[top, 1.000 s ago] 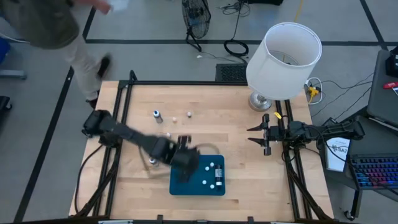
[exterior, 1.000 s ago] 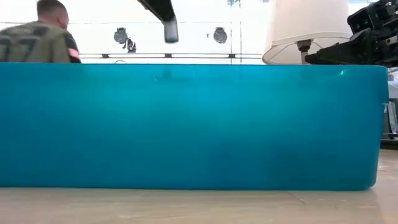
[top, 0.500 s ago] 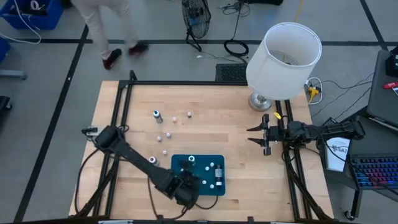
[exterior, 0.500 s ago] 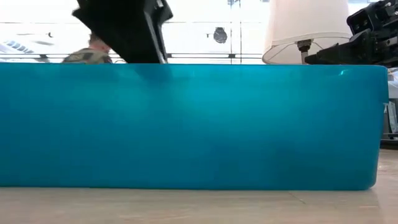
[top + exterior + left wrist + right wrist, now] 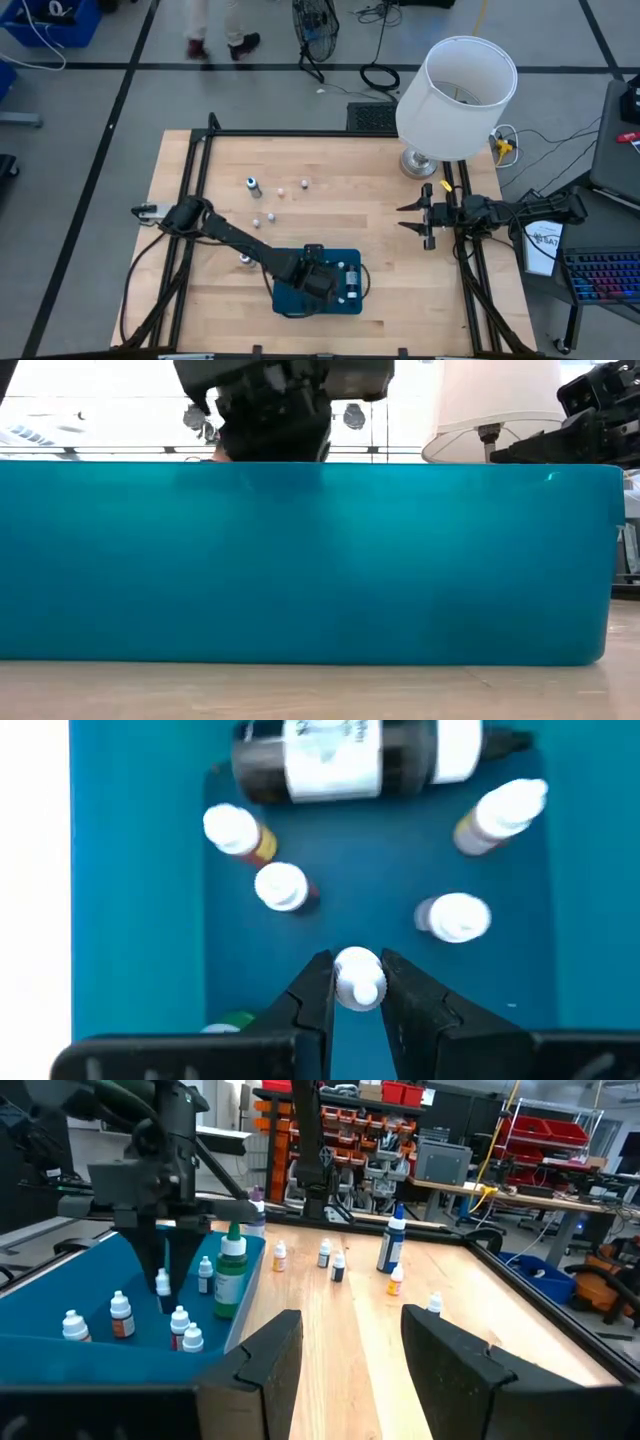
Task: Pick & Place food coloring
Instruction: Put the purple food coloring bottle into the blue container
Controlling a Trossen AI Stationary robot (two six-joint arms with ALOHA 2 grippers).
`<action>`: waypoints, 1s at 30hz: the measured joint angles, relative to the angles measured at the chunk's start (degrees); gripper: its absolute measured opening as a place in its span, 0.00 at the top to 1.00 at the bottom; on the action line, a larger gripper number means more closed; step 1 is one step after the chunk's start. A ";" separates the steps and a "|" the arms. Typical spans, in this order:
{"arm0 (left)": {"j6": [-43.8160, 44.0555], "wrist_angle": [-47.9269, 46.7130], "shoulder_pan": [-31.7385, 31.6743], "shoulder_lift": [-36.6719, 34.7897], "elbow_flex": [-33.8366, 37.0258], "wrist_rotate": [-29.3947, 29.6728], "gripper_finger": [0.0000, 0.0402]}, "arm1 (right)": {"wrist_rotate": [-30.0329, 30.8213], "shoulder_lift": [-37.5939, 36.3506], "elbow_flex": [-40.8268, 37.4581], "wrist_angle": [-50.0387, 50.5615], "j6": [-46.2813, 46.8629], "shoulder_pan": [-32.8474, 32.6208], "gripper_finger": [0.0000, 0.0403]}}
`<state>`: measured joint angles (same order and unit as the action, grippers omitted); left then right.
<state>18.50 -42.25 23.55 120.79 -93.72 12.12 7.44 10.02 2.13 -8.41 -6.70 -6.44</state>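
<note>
High view first: my left gripper hangs over the blue tray at the near middle of the worktop, its arm reaching in from the left edge. From the left wrist view I see its jaws clamped on the white cap of a small bottle, standing inside the tray. Around that held bottle, further into the tray, stand more food coloring bottles: one with a yellow body, one with a red body, a plain white-capped one and a tilted one. A bigger dark bottle with a white label lies on its side beyond them. A green bit shows just beside the left finger; I cannot tell what it is.

Out on the bare wood, left of centre toward the far side, a few bottles are scattered: a grey one, and small whitish ones. Another sits just left of the tray, by the arm.

My right gripper waits at the right edge of the worktop, well apart from the tray, jaws apart and holding nothing. A white lamp stands at the far right corner. The low view is filled by the tray's near wall, with the left gripper above it.
</note>
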 joint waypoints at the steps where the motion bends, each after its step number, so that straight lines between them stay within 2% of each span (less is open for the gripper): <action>1: -0.01 -0.10 -0.07 0.00 0.23 -0.02 0.84 | 0.00 0.02 0.00 0.03 0.00 0.00 0.60; 7: -0.25 2.52 -0.14 -0.13 3.76 0.09 0.84 | 0.00 0.00 0.00 0.01 0.00 0.00 0.60; 15: -0.53 4.76 -0.09 -0.24 4.18 -1.64 0.84 | 0.00 0.00 0.00 0.01 0.00 0.00 0.60; 23: -0.35 5.33 -0.18 -0.70 4.27 -2.08 0.56 | 0.00 0.00 0.00 0.02 0.00 0.01 0.60; 30: -1.26 3.54 -0.18 -0.87 3.03 -2.57 0.44 | -0.01 0.02 0.00 0.03 0.00 0.01 0.60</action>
<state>17.24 -38.72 23.38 119.92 -90.69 9.55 7.43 10.04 2.13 -8.38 -6.70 -6.43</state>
